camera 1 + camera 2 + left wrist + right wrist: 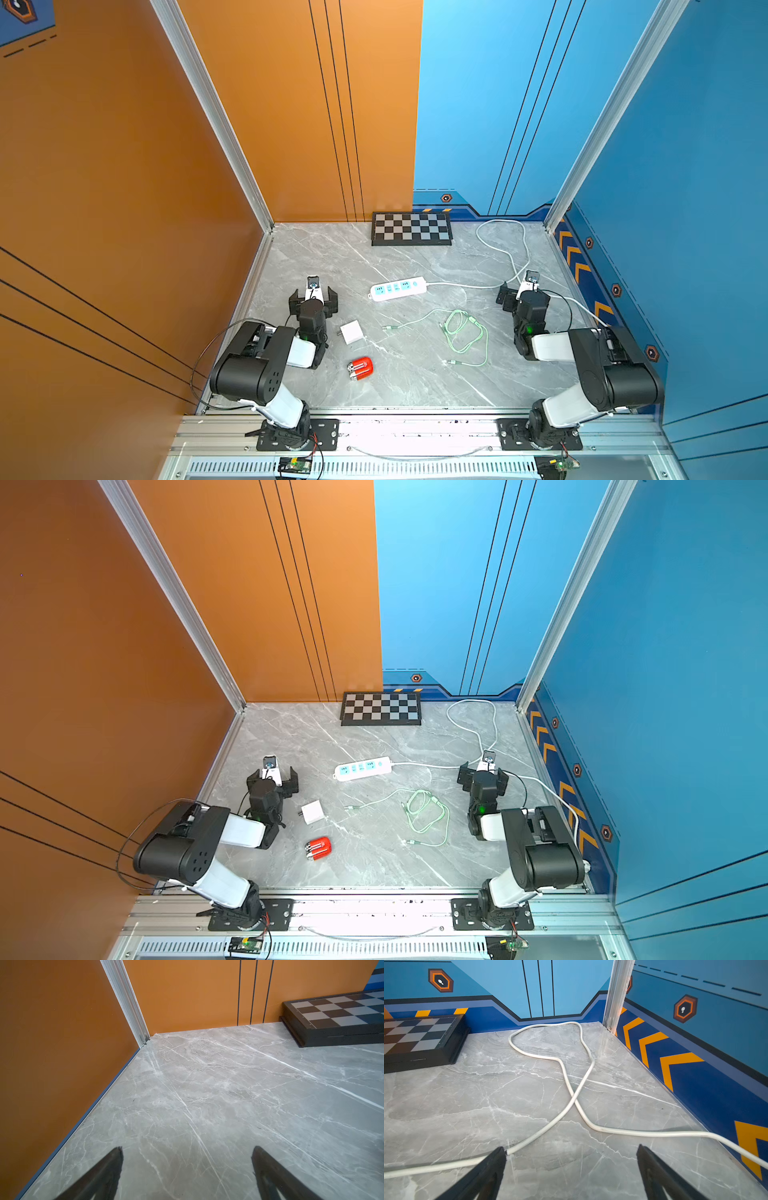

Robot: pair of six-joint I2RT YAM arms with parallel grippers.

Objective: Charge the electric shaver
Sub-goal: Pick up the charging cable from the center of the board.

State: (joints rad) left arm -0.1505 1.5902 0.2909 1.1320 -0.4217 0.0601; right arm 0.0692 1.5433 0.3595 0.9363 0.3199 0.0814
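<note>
Nothing is connected yet. The electric shaver (360, 368) lies near, left of centre, with charger block (351, 331), green cable (465, 336) and power strip (398, 288) all apart. Left gripper (313, 298) and right gripper (523, 293) both gape, empty.

A grey, white-veined marble desk (340, 257) fills the floor of a walled cell. An orange wall (104, 187) stands at 9 o'clock. The back, at 12 o'clock, is half orange panel (299, 104), half light blue panel (478, 104). A darker blue wall (685, 187) at 3 o'clock carries yellow chevrons (579, 266) along its foot. Aluminium posts (214, 112) mark both far corners. A black-and-grey checkerboard (411, 228) lies against the back wall. A glaring aluminium rail (415, 432) edges 6 o'clock. The light is bright and even.
</note>
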